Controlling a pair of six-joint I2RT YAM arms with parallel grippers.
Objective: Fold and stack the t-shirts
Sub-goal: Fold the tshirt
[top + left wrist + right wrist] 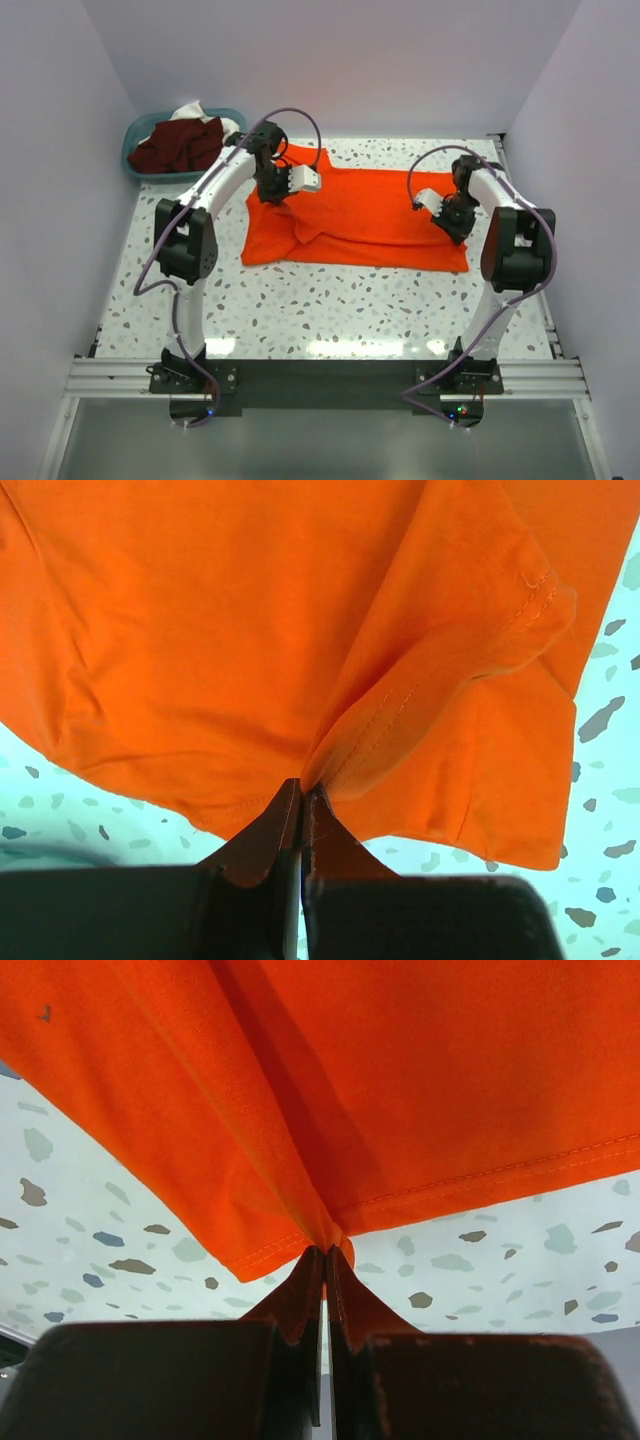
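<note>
A bright orange-red t-shirt [360, 215] lies spread across the middle of the speckled table, its left part rumpled. My left gripper [270, 192] is shut on the shirt's left side; in the left wrist view the gripper [302, 788] pinches a bunched seam of the orange cloth [250, 630], lifted off the table. My right gripper [455, 222] is shut on the shirt's right edge; in the right wrist view the gripper [326, 1252] holds a hem corner of the cloth [400, 1070] above the table. Dark maroon shirts [180, 145] and some white cloth [195, 110] lie in the basket.
A teal plastic basket [134, 158] stands at the far left corner of the table. Grey walls close in on both sides and the back. The arm bases sit on a rail [320, 375] at the near edge.
</note>
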